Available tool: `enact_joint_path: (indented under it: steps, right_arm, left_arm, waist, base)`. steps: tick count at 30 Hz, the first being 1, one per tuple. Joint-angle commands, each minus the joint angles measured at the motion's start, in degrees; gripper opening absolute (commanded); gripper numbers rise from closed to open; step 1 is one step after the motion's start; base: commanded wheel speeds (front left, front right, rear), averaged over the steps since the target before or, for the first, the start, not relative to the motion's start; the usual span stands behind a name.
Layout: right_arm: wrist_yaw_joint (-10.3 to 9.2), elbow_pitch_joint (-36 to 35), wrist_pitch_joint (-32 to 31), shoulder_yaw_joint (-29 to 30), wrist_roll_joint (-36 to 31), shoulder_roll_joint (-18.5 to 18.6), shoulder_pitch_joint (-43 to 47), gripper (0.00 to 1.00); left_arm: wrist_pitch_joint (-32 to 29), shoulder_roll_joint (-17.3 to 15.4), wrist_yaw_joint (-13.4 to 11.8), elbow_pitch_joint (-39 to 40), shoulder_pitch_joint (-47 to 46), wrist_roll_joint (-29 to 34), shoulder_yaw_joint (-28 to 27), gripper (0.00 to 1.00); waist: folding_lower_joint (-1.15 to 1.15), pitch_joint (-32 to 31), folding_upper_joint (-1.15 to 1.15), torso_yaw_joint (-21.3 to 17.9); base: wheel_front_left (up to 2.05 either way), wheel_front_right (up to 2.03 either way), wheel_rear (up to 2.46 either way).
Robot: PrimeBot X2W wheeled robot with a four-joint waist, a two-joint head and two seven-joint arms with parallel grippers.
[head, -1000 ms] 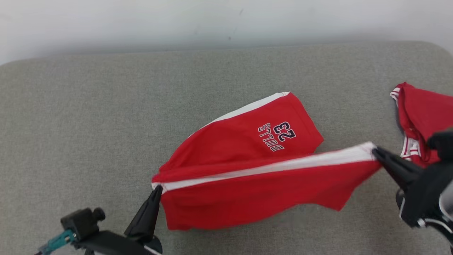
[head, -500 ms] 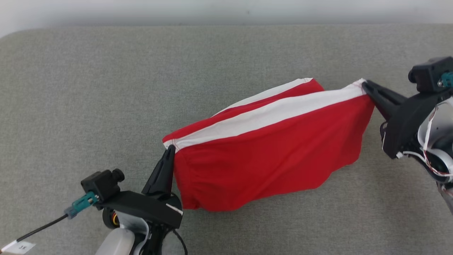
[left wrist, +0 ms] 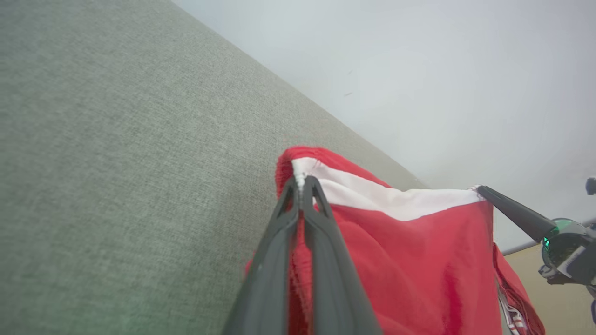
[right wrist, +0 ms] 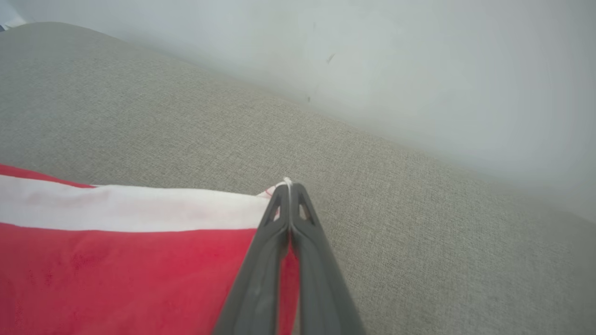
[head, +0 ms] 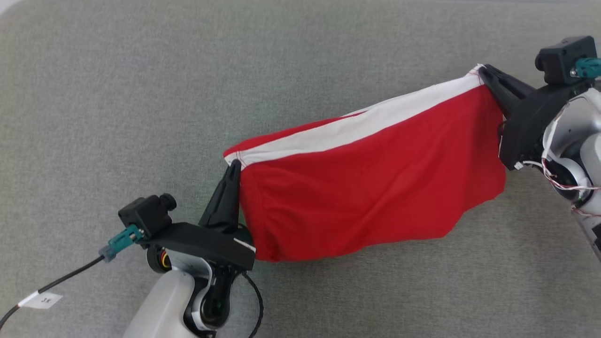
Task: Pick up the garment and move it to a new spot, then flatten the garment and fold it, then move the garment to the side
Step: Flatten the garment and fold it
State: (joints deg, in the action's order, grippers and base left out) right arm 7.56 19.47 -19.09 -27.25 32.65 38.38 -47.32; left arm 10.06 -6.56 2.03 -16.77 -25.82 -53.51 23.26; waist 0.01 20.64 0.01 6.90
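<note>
The garment [head: 371, 188] is a pair of red shorts with a white side stripe, held up over the grey cushion and stretched between both grippers. My left gripper [head: 233, 165] is shut on its near left corner, seen in the left wrist view with the tips pinched on the white hem [left wrist: 301, 182]. At the upper right, my right gripper [head: 483, 71] is shut on the other end of the stripe, its tips clamped at the corner [right wrist: 288, 185]. The red cloth [right wrist: 116, 274] hangs below the stripe. The right gripper [left wrist: 484, 190] also shows in the left wrist view.
A grey fabric cushion [head: 117, 94] spreads under everything, with a pale wall [right wrist: 419, 70] behind it. A cable with a white tag [head: 42, 299] trails from my left wrist at the lower left.
Both grippers have carried the shorts away from the cushion's front. The printed leg is now hidden behind the hanging cloth. The head camera has tilted down, and the second red item left view.
</note>
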Motion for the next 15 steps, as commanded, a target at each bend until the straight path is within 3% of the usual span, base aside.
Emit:
enact_joint_path:
  steps: [1,5,6,7,8,9,15]
  right_arm:
    - [-0.14,1.48,1.26,-1.20,0.03,-0.61,-1.66,0.00]
    - [-0.14,5.14,2.97,-3.69,0.61,-1.02,-3.99,0.00]
    - [-0.13,5.90,3.33,-4.22,0.64,-1.02,-4.49,0.00]
    - [-0.14,6.60,3.67,-4.62,0.76,-1.06,-4.92,0.13]
    - [-0.14,7.32,3.97,-4.94,0.94,-1.09,-5.29,0.66]
    - [-0.14,8.05,4.06,-5.10,1.21,-1.14,-5.66,1.00]
    - [-0.13,8.68,1.88,-6.93,4.12,-0.50,-6.52,1.00]
  left_arm:
    - [0.58,0.25,0.03,-0.75,-1.25,0.21,-0.27,0.00]
    - [1.52,0.82,0.21,-2.42,-2.39,0.52,-0.14,0.03]
    - [1.83,0.97,-0.07,-2.81,-2.65,0.66,-0.34,0.26]
    - [2.14,1.07,-0.37,-3.15,-2.85,0.67,-0.51,0.98]
    - [2.43,1.15,-0.51,-3.48,-3.01,0.78,-0.72,1.00]
    - [2.58,1.25,-0.59,-3.78,-3.09,0.94,-0.69,1.00]
    - [3.64,0.25,-0.65,-4.36,-2.46,2.89,-0.58,1.00]
  waist:
    - [-0.01,1.60,-0.01,0.99]
    - [-0.01,2.29,-0.01,1.36]
    - [-0.01,2.33,-0.01,1.42]
    - [-0.01,2.34,-0.01,1.47]
    - [-0.01,2.31,-0.01,1.49]
    - [-0.01,2.21,-0.01,1.48]
    - [-0.01,0.28,-0.01,0.87]
  base:
    - [0.00,0.00,0.00]
    - [0.00,0.00,0.00]
    - [0.00,0.00,0.00]
    - [0.00,0.00,0.00]
    - [0.00,0.00,0.00]
    - [0.00,0.00,0.00]
    - [0.00,0.00,0.00]
